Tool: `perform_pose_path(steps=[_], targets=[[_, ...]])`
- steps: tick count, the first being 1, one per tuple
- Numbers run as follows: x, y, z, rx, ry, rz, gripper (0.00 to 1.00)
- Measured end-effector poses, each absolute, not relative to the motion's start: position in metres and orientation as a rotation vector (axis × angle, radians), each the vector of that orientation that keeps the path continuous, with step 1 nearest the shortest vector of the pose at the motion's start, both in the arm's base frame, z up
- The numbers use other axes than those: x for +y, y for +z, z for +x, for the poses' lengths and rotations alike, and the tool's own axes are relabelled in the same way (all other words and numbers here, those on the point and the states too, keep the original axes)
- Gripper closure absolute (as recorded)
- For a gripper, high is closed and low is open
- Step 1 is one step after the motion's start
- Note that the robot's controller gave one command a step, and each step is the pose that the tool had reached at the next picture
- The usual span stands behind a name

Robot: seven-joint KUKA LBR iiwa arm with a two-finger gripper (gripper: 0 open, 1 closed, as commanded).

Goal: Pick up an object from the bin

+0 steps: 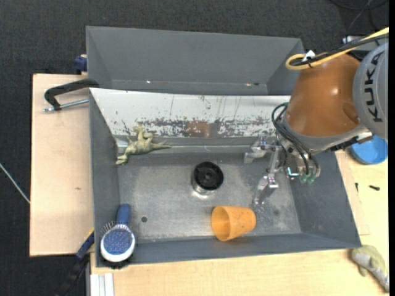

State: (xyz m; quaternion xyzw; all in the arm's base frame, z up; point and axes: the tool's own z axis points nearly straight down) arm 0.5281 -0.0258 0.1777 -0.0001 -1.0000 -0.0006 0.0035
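Jaws hang over bin (pixel 162 197) floor right of centre, just beside orange cup (pixel 233 222) lying sideways; jaw state cannot be told.

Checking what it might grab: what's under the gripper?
Bare bin floor shows beneath the gripper. The orange cup lies on its side close by. The arm's orange cover hides the bin's right back corner.

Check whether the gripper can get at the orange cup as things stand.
Probably yes. The gripper hangs just beside the orange cup, which lies on its side on the bin floor with nothing between them. The black cap sits apart.
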Motion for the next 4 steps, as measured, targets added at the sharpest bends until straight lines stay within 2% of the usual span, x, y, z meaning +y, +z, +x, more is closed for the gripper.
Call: perform_pose_path(steps=[1,2,3,4], targets=[[0.015,0.071,0.597,-3.142,0.000,-0.161,0.00],[0.041,0.075,0.553,-3.147,0.000,0.265,0.00],[0.082,0.074,0.579,-3.129,0.003,0.392,0.00],[0.170,0.073,0.580,-3.128,-0.003,0.398,0.00]])
